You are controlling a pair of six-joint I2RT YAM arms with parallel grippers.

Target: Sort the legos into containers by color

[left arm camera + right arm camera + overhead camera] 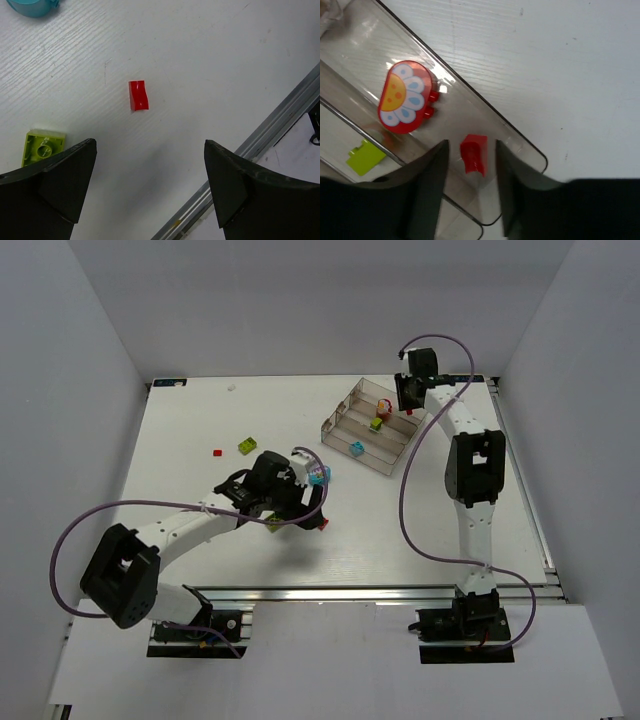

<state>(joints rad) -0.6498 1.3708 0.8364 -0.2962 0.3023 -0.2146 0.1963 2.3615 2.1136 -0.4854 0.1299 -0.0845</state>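
My left gripper hangs open over the table, nothing between its wide-spread fingers. Ahead of it lies a small red lego, with a lime lego by the left finger and a cyan piece further off. My right gripper is over the far compartment of the clear tray. A small red lego sits between its parted fingers with a gap on each side. A red flower lego lies in the same compartment. A lime lego is in the one beside it.
From above, the tray stands at the back right and holds a cyan lego. A lime lego and a tiny red one lie loose at mid-table. A metal rail runs along the near edge.
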